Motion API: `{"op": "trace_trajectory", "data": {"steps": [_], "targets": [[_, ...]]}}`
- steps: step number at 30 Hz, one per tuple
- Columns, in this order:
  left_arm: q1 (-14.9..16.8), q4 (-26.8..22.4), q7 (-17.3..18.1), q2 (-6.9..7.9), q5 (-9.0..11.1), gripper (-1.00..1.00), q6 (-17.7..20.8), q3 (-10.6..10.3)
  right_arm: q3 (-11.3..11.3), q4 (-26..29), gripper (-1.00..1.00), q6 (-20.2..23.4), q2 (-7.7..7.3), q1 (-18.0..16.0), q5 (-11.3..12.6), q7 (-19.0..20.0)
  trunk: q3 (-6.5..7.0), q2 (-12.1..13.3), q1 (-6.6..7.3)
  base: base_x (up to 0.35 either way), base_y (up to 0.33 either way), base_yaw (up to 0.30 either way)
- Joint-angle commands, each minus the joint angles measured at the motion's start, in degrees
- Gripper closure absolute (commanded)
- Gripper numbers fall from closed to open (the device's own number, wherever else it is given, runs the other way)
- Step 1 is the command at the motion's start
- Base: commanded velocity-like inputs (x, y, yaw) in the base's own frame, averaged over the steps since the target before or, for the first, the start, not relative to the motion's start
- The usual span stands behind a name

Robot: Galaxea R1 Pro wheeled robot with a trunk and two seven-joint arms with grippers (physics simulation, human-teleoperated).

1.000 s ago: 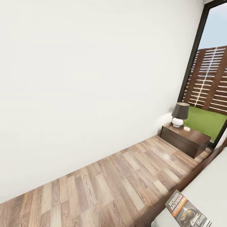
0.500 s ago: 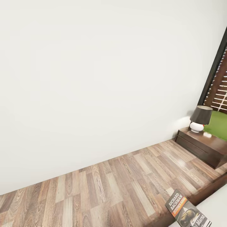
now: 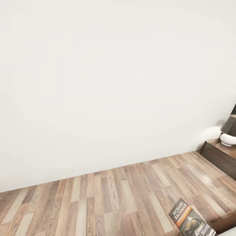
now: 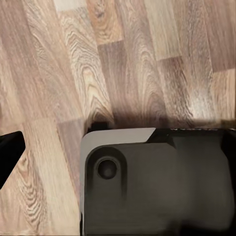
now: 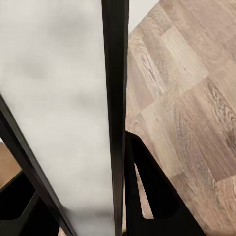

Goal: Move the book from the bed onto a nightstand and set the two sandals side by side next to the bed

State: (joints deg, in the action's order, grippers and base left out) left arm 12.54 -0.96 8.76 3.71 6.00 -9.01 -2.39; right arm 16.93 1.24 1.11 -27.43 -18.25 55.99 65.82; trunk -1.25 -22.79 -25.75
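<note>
The book, dark-covered with white lettering and an orange band, hangs at the lower right of the head view above the wood floor. In the right wrist view its broad pale page block, edged by dark covers, runs between the two black fingers of my right gripper, which is shut on it. The nightstand, a low dark brown cabinet, stands against the white wall at the far right. A corner of the bed frame shows at the bottom right. One black finger of my left gripper shows above the floor. The sandals are out of view.
A lamp with a dark shade and white base stands on the nightstand. A plain white wall spans the head view, with wood-plank floor below it. In the left wrist view my own dark grey body sits over the floor.
The head camera has swung left: window and fence have left the picture and the nightstand has slid to the right edge. The book keeps its place in the picture.
</note>
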Motion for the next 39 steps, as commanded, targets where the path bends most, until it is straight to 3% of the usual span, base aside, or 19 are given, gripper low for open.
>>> {"op": "trace_trajectory", "data": {"steps": [1,3,8,32,39], "targets": [[0.01,0.08,0.29,-0.07,0.61,-1.0,-0.14,-0.24,0.06,-0.01,1.0,0.12,0.51,-0.03,0.61,0.15,-0.13,-0.13,-0.04,0.0,0.0,0.293],[-0.16,0.08,0.29,-0.27,0.59,-1.0,-0.15,-0.24,0.05,-0.41,1.0,0.12,2.87,-0.03,0.61,0.11,-0.13,-0.13,-0.04,0.0,0.0,0.293],[-0.26,0.03,0.29,-0.32,0.57,-1.0,-0.2,-0.24,0.19,-2.6,1.0,0.09,4.26,-0.03,0.61,0.1,-0.13,-0.13,-0.04,0.0,0.0,0.293],[-0.25,-0.1,0.29,-0.2,0.5,-1.0,-0.44,-0.21,0.04,-2.91,1.0,0.12,4.06,-0.03,0.61,0.19,-0.13,-0.13,-0.04,0.002,0.0,0.293],[-0.25,-0.1,0.29,-0.08,0.58,-1.0,-0.81,-0.1,0.04,-2.91,1.0,0.12,4.06,-0.03,0.61,0.2,-0.13,-0.13,-0.04,0.261,0.0,0.103]]}}
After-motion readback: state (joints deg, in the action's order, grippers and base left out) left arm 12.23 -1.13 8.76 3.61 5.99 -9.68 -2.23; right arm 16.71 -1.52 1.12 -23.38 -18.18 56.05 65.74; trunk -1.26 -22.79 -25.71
